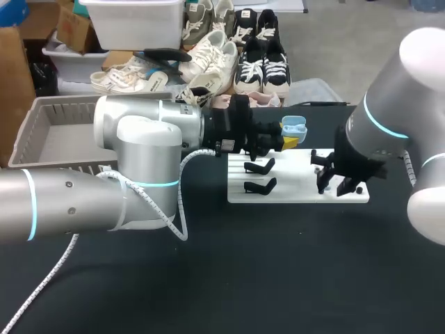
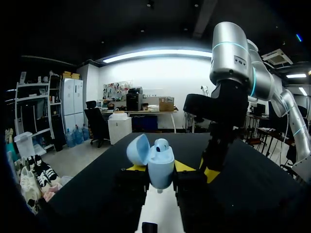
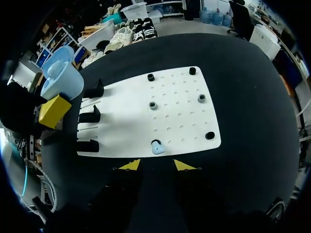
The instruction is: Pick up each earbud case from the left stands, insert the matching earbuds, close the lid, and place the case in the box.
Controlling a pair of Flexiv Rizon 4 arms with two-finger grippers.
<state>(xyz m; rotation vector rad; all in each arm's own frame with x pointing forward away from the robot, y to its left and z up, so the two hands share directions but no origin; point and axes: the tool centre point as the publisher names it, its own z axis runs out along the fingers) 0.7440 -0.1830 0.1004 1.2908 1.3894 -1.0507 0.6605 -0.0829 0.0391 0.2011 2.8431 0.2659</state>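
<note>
A light blue earbud case (image 2: 160, 167) with its lid open is held upright by my left gripper (image 2: 161, 171), shut on it from both sides. One earbud (image 2: 162, 143) sits in the case. In the head view the case (image 1: 293, 126) hangs over the middle of the white board's far edge. My right gripper (image 3: 157, 165) is open with nothing between its fingers, just above the board's near edge. A blue earbud (image 3: 157, 147) rests on a peg right ahead of it. In the head view the right gripper (image 1: 332, 179) stands over the board's right part.
Three black stands (image 3: 90, 116) line the left side of the board (image 3: 180, 121), all without cases, and several black pegs (image 3: 201, 98) dot its right side. A grey box (image 1: 52, 136) stands at the table's far left, behind my left arm (image 1: 139, 160).
</note>
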